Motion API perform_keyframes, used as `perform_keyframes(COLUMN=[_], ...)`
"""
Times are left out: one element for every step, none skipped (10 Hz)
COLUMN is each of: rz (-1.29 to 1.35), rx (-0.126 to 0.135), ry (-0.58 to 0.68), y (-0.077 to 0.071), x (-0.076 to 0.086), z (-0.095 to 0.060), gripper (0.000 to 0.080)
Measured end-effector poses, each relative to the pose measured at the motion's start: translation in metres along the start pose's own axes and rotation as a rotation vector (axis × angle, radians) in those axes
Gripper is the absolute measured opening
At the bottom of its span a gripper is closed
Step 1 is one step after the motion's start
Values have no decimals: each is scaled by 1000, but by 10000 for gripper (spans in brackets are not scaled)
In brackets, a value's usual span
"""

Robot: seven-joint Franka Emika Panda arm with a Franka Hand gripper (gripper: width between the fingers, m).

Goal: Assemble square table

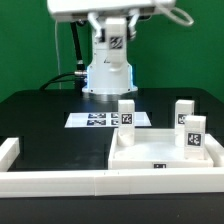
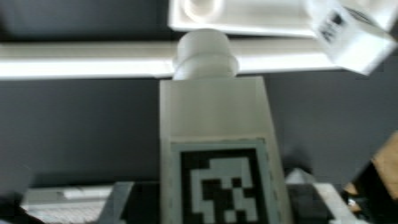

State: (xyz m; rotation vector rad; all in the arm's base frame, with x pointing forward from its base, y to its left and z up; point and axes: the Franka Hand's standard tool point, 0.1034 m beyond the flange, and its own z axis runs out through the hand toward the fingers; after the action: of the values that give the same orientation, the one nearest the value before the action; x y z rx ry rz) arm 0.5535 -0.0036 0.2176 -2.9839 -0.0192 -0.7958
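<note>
- Closest to my camera: one held leg, my fingers clamped either side of it, its screw end pointing away.
- One square tabletop lies rim-up on the exterior view's right. If I come in tilted, I judge the screw could miss its hole or bind.
- One U-shaped rail hugs the tabletop and could snag a low sweep.
- One marker board.
- Three standing legs on the tabletop; a careless pass could topple them.
</note>
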Motion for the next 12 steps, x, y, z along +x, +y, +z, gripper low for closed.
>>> perform_keyframes(rz=[7,11,10,10,10,3,-12,-15,-22,-57,-73,-76], rx=[-4,-7,-6,-6,-6,15,37,49,56,46,29,16], ry=[-8,-11,-11,-11,-12,-22,-19,-11,-10,2,4,5], y=[5,7,7,7,7,-4,-20,-33,-40,-36,-29,-23], x=[-3,-5,-5,-5,-5,-2,7,14,17,17,14,11], z=[2,3,3,3,3,2,1,2,6,16,26,31], gripper=[290,290,290,290,290,290,290,290,290,290,290,290])
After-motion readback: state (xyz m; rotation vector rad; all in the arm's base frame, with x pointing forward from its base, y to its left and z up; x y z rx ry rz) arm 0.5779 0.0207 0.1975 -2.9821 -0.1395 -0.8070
